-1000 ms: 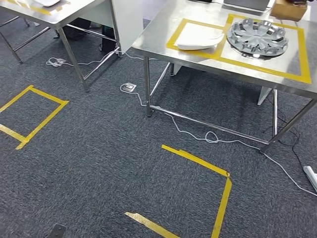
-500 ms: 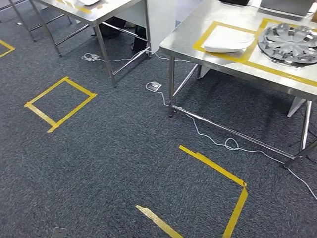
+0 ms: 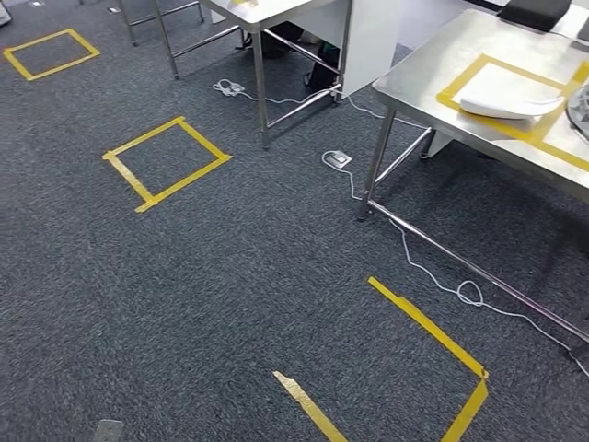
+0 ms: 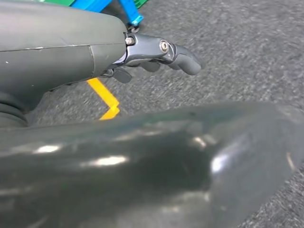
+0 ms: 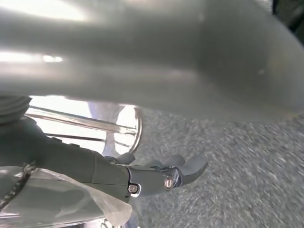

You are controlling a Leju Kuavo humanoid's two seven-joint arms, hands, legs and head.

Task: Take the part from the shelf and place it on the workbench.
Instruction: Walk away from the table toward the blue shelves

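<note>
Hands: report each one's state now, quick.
Left hand: holds nothing, fingers extended.
Right hand: fingers extended; whether it holds anything cannot be told.

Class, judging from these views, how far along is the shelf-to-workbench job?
Done: a white part already lies on the workbench. In hand: the left hand holds nothing; the right hand is unclear. Left: possibly another fetch, since the head view faces taped floor.
</note>
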